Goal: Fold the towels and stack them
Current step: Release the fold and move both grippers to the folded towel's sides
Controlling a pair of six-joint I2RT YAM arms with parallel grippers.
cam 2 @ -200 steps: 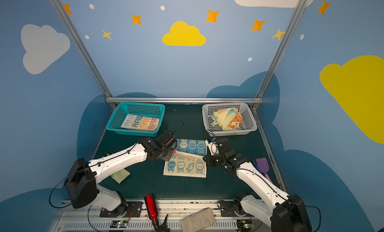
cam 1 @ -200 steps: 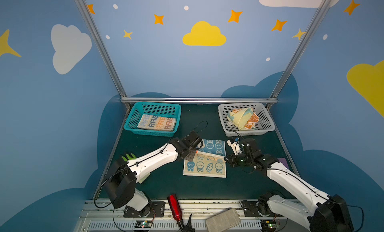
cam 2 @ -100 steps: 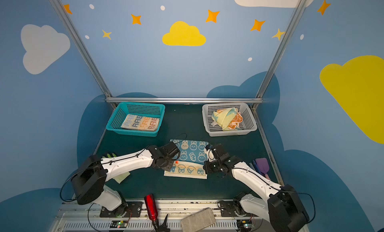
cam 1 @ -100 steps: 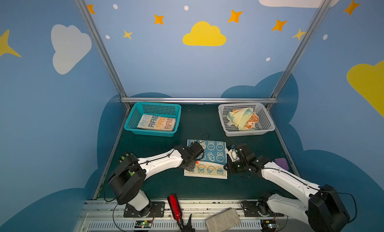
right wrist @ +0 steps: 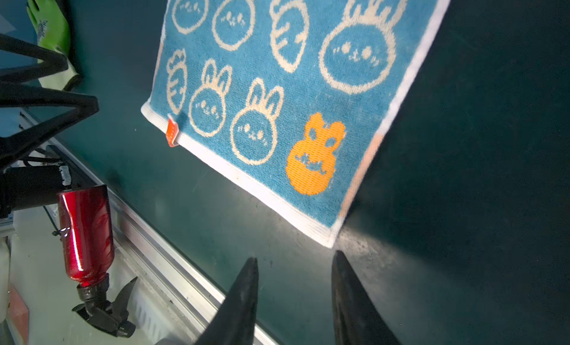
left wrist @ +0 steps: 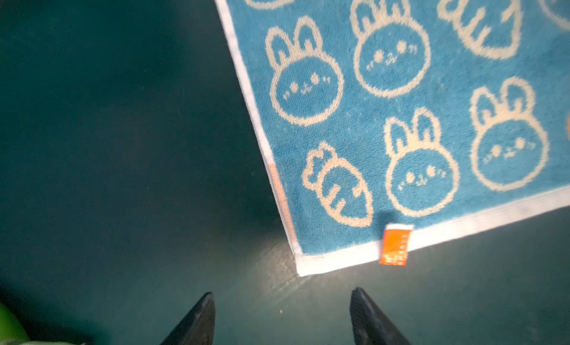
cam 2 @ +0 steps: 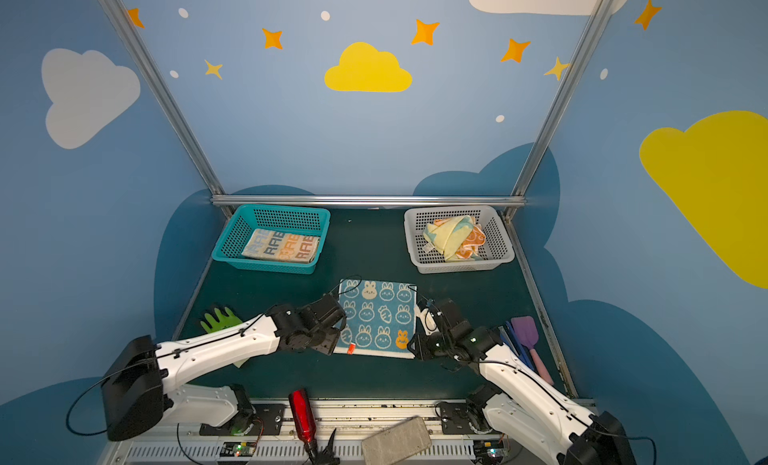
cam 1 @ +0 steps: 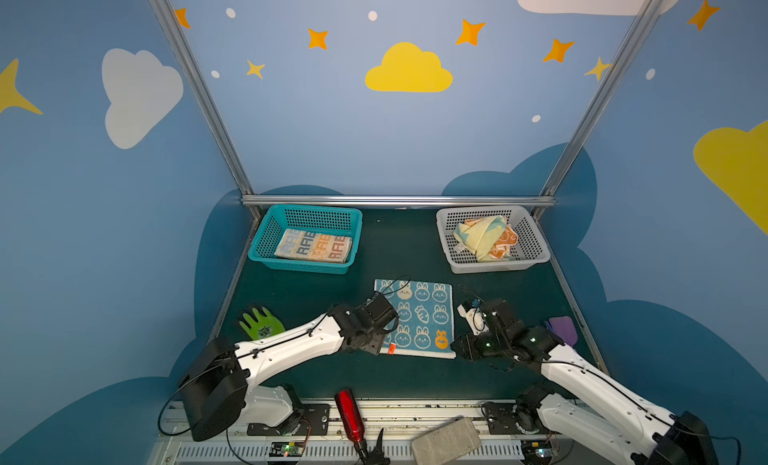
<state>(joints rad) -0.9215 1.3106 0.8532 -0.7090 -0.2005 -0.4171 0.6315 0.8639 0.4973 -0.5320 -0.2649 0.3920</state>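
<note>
The blue rabbit towel (cam 1: 419,317) lies flat in the middle of the worktop (cam 1: 399,242). The left tool (left wrist: 282,292) stands open and empty just off its 7 o'clock corner, the right tool (right wrist: 296,255) likewise off its 5 o'clock corner. At 10 o'clock the teal basket (cam 1: 266,238) holds the folded cream towel (cam 1: 313,246); at 2 o'clock the grey basket (cam 1: 536,242) holds the yellow towel (cam 1: 478,240) and orange towel (cam 1: 508,239), bunched together.
</note>
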